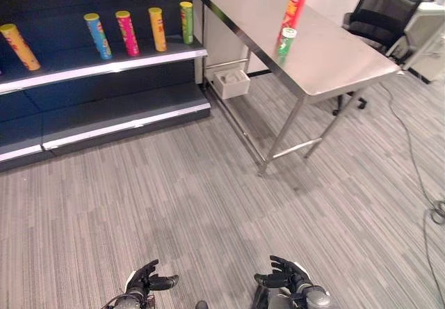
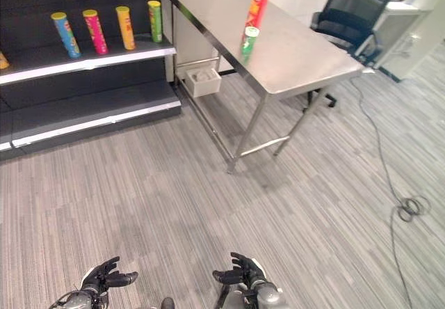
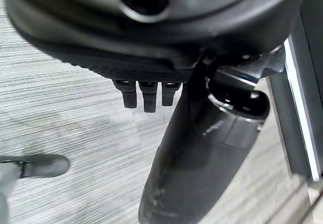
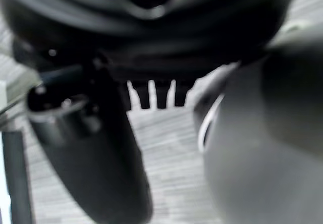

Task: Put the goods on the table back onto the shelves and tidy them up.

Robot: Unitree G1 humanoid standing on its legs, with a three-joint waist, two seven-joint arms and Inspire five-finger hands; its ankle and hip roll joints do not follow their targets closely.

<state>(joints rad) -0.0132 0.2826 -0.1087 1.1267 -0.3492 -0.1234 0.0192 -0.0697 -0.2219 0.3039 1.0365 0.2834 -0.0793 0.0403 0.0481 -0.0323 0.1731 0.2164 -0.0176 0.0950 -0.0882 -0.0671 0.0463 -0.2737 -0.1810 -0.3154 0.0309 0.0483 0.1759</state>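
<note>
Two cans stand on the steel table [image 1: 334, 65] at the upper right: a tall red can [image 1: 294, 10] with a yellow lid and a short green can [image 1: 285, 44] just in front of it. On the dark shelf [image 1: 104, 62] at the upper left stand an orange can [image 1: 19, 46], a blue can [image 1: 98, 35], a pink can [image 1: 127, 33], a yellow can [image 1: 158, 28] and a green can [image 1: 186, 21]. My left hand [image 1: 147, 279] and right hand [image 1: 285, 275] hang low over the floor, far from the table. Both are open, fingers relaxed, holding nothing.
A white bin [image 1: 231, 83] sits on the floor under the table's near end. A black office chair [image 1: 389, 13] stands behind the table at the right. A cable [image 2: 410, 204] coils on the grey carpet at the right. A lower shelf board [image 1: 118, 117] is bare.
</note>
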